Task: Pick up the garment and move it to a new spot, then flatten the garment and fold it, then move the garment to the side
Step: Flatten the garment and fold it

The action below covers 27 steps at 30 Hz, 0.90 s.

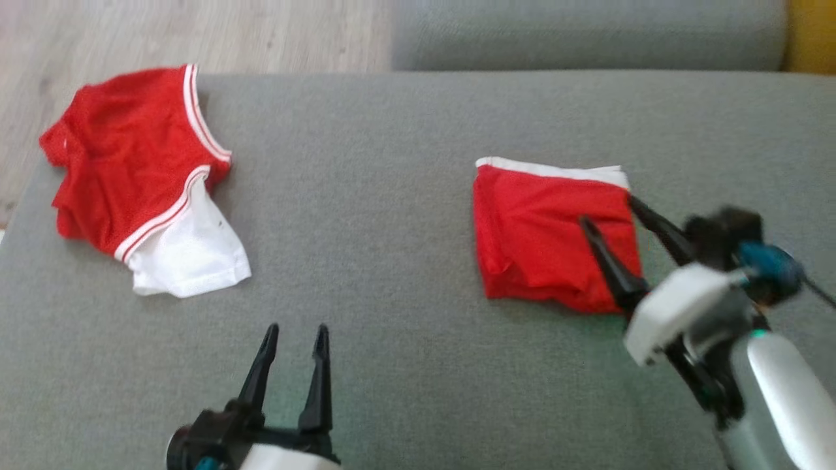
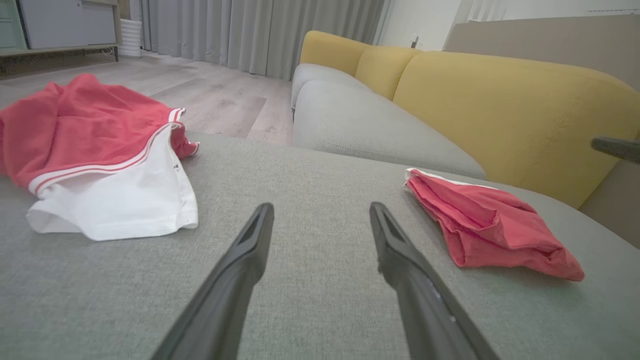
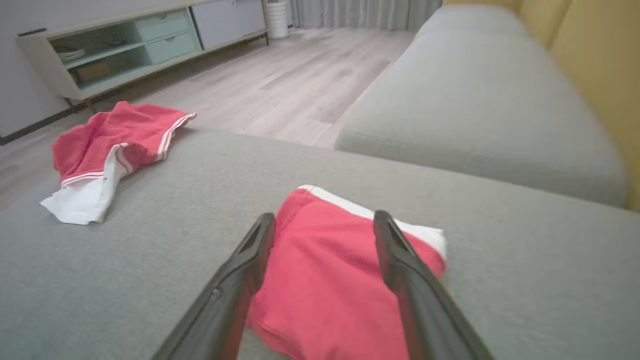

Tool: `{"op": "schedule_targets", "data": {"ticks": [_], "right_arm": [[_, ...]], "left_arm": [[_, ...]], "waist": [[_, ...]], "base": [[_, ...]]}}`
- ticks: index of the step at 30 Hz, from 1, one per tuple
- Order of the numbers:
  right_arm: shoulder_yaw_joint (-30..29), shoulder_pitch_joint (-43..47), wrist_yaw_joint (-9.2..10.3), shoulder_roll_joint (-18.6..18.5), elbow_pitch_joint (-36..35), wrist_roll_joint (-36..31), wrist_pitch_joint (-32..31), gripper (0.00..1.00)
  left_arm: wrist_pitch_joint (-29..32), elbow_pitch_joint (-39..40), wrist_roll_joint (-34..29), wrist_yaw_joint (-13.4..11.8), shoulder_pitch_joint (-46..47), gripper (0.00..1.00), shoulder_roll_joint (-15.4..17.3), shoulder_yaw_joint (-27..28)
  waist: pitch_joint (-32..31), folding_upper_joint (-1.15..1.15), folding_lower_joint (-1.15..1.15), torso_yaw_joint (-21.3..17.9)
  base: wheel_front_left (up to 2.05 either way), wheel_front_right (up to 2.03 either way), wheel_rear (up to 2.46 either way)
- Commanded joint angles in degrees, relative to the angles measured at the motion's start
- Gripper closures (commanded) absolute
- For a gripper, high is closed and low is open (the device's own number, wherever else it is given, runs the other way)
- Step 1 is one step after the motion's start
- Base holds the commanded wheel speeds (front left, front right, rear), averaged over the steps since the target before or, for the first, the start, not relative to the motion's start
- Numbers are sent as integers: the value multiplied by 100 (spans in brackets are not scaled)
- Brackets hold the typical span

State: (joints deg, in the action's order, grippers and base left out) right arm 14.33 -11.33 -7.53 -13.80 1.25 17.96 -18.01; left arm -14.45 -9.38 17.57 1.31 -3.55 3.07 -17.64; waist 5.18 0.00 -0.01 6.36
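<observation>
I have the folded garment (image 1: 552, 235) lying flat on the grey seat (image 1: 392, 163), over to my right; my right gripper (image 1: 607, 210) has its fingers spread wide and empty, tips over the cloth's right edge and pointing across it; my left gripper (image 1: 296, 329), equally spread and empty, hangs well apart, so the right arm is nearer; a crumpled red-and-white garment (image 1: 137, 176) sits far left.

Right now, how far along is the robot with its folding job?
Done: the red garment lies folded on the grey cushion. In hand: nothing; the right gripper hangs open over it, the left gripper open too. Left: perhaps the crumpled red-and-white garment.
</observation>
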Motion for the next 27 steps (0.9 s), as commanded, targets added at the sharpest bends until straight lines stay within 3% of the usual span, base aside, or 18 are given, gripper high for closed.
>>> {"op": "schedule_targets", "data": {"ticks": [1, 5, 9, 15, 27], "right_arm": [[29, 4, 4, -110, -238, -139, 186, 0], [-391, 462, 4, -395, -104, -618, 1067, 0], [-920, 918, 4, -373, 244, -914, 1803, 0], [-1503, 1429, 4, 29, 678, -1067, 2378, 0], [-1796, 1885, 4, 529, 891, -1418, 3121, 0]], "left_arm": [[-55, 165, -65, 13, 52, 0, -19, 247], [-55, 170, -124, 52, -45, 0, -19, 339], [-55, 158, -182, 64, -132, 0, -19, 430], [-55, 186, -197, 35, -314, 0, -19, 515], [-55, 23, -552, 221, -594, 0, -17, 814]], "waist": [[-107, 0, 1, -87], [-265, 0, 1, -119], [-436, 0, 1, -119], [-639, 0, 1, -83], [-804, 0, 1, -72]], "base": [[0, 0, 0], [0, 0, 0], [0, 0, 0], [0, 0, 0], [0, 0, 0]]}}
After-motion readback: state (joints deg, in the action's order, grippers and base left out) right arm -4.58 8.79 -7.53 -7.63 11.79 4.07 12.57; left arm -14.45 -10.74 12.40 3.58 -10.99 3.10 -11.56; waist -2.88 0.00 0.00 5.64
